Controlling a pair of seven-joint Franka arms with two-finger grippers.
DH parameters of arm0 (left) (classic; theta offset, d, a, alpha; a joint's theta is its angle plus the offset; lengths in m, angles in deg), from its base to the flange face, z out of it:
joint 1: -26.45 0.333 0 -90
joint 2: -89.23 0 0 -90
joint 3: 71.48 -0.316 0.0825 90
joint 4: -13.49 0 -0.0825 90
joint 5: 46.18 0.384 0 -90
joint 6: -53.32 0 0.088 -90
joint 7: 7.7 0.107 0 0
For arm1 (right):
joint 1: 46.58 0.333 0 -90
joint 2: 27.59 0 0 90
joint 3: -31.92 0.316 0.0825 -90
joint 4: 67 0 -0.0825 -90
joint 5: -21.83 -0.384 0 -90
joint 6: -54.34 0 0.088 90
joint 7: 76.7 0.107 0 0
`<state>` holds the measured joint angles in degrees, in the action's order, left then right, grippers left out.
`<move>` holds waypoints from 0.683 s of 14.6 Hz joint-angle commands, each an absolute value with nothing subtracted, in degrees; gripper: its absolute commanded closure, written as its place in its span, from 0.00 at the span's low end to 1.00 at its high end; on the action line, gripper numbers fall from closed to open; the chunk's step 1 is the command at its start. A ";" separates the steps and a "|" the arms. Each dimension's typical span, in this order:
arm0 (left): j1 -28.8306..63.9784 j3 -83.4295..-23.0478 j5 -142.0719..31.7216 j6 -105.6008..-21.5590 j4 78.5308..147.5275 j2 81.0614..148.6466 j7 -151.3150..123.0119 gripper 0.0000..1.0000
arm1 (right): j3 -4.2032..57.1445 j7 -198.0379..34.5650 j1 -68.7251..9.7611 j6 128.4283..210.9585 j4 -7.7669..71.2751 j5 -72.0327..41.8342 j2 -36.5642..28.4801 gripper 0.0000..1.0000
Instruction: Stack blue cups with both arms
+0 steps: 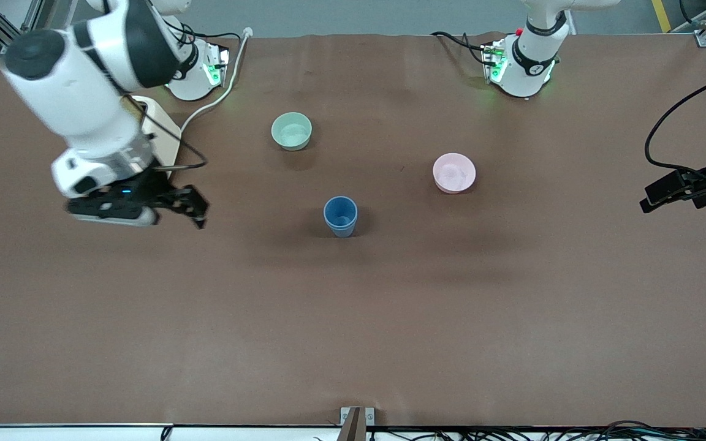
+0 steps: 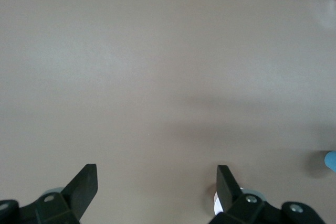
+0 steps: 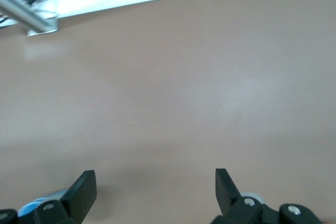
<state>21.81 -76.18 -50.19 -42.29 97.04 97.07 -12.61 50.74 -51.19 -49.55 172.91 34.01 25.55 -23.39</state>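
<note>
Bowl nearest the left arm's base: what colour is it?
Pale pink bowl; clearest in the front view.

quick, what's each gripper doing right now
left gripper: open, holding nothing, over bare table.
right gripper: open, holding nothing, over bare table.

Two matte blue cups [image 1: 341,215] stand upright, nested one inside the other as a single stack, open end up, near the middle of the brown counter [image 1: 353,318], nothing touching them.
</note>
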 commanded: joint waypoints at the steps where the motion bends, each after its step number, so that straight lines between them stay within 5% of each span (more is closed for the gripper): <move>1: 21.53 -75.96 -49.44 -43.10 98.22 95.82 -12.97 0.00 | 44.95 -54.99 -49.30 164.60 30.06 25.53 -24.78 0.00; 10: 21.79 -75.52 -49.17 -42.83 98.31 95.65 -13.15 0.00 | 29.83 -72.40 -49.30 141.11 13.43 21.24 -24.78 0.00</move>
